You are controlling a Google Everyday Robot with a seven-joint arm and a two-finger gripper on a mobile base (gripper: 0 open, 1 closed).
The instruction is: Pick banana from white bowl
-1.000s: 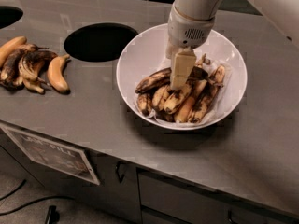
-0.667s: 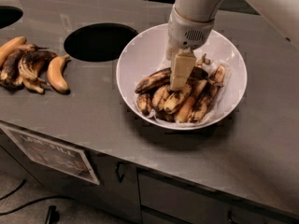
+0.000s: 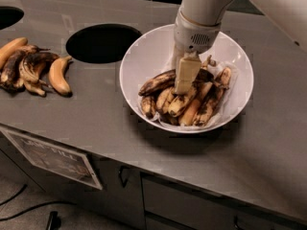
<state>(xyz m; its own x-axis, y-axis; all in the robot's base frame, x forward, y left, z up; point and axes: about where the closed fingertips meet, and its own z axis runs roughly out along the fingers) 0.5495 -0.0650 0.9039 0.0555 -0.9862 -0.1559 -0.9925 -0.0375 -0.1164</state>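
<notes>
Gripper point(image 3: 183, 87) is down in the bowl point(image 3: 147, 56), by the banana point(image 3: 154, 83) (can't tell if it's open or holding); squishy skin could slip out.

The arm point(image 3: 204, 1) is clad in smooth, glossy white casing of rounded, tubular form, and a second broad white segment point(image 3: 280, 8) is seen at the upper right. The wrist housing point(image 3: 194, 35) is finished in pale grey-white, ringed by a thin seam and marked by a small dark perforated grille point(image 3: 205, 40). The gripper point(image 3: 186, 75), moulded in matt cream as a blocky, stepped piece, is located low inside the white bowl point(image 3: 144, 63).
</notes>
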